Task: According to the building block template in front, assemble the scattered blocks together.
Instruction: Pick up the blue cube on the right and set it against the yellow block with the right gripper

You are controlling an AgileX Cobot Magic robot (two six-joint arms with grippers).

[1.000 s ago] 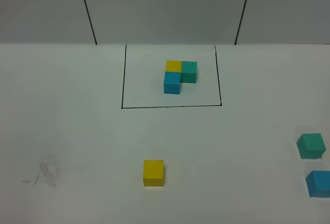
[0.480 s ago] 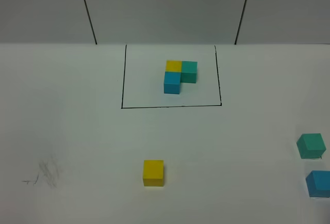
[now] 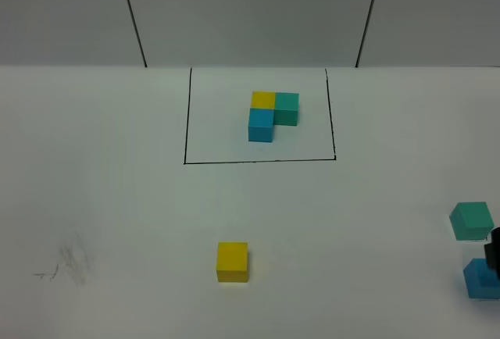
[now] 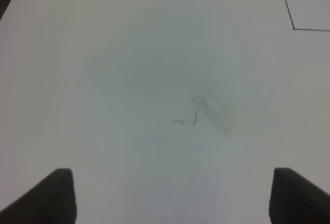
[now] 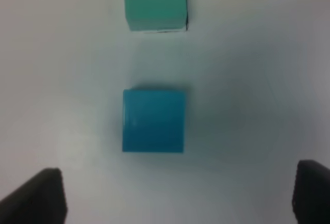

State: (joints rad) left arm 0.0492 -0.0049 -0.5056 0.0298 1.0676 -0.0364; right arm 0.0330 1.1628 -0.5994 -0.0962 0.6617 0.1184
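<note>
Hovering over the sky-blue cube [image 5: 153, 121] at the right edge of the bench [image 3: 117, 198] — right gripper [image 5: 175, 195], jaws gaping, empty; left gripper [image 4: 172, 195] idling likewise agape. Teal-green cube [image 5: 154, 2] sitting just beside, yellow cube [image 3: 232, 262] well apart, template [image 3: 272, 114] framed behind. First pickup is apparently starting — calling for lowering astride, then closing.

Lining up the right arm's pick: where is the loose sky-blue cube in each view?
Exterior high: loose sky-blue cube at the lower right edge.
Left wrist: not in it.
Right wrist: the cube is centred, ahead of the open right end effector.
Shared landmark: the loose teal-green cube beside it, in both those views.
</note>
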